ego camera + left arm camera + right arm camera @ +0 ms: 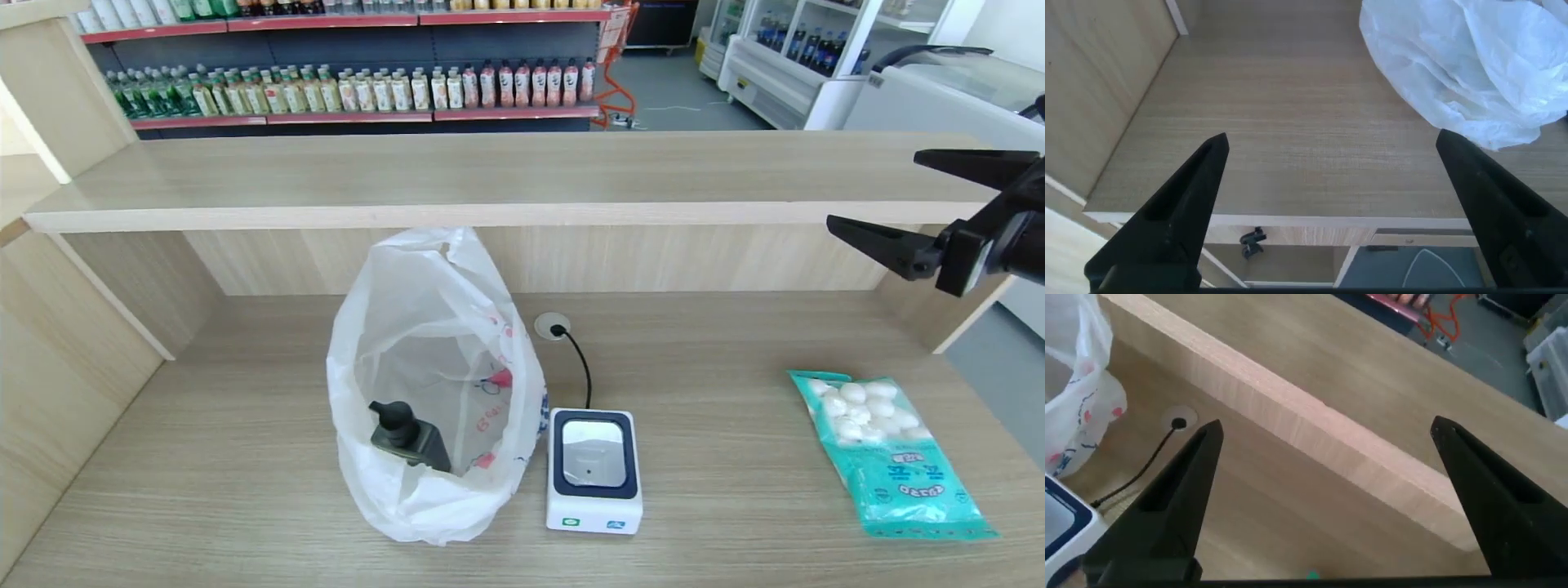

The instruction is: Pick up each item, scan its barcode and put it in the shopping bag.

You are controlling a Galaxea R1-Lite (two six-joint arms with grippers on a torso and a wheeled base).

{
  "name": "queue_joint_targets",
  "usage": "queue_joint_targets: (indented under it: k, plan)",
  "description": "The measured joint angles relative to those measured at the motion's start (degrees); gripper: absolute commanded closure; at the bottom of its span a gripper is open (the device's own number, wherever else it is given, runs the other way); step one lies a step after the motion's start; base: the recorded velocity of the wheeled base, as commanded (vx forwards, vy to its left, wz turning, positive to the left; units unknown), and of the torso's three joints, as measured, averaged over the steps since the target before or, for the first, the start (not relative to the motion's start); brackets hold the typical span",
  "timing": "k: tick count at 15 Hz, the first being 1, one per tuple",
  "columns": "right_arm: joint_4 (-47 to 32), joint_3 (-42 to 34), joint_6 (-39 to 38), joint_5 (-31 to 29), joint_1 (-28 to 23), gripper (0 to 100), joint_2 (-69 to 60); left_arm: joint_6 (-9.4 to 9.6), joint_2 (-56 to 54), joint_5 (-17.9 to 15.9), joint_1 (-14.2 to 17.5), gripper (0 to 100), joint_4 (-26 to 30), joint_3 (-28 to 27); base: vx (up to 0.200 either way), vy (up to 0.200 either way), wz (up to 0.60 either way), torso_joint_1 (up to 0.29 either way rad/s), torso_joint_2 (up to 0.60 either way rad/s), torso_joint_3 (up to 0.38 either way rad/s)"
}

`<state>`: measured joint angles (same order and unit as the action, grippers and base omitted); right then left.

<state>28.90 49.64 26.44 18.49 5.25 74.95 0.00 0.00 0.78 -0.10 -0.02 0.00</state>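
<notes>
On the right of the counter [735, 367], the teal packet [890, 453] lies flat, well apart from the scanner [593, 469] and the standing shopping bag [437, 384] with a dark pump bottle [406, 433] inside, and the right gripper [873, 188] hangs higher up on that side, jaws wide, seemingly ready for that pickup.

**Where the cameras look**

The head camera looks forward and down on the table [245, 457], close to the shopping bag [424, 327]. The left wrist camera looks down at the table edge beside the bag. The right wrist camera, higher, faces the ledge [1315, 416] behind it. All three share the bag.
</notes>
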Motion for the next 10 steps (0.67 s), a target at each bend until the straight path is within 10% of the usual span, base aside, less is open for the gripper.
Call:
queue_joint_targets:
  k: [10]
  plan:
    - [-7.58,-10.03,-6.61,-0.77,-9.3,0,12.18,0.0,0.0,-0.02,0.0,0,0.0,0.0,0.0,0.0,0.0,0.0,0.0,0.0]
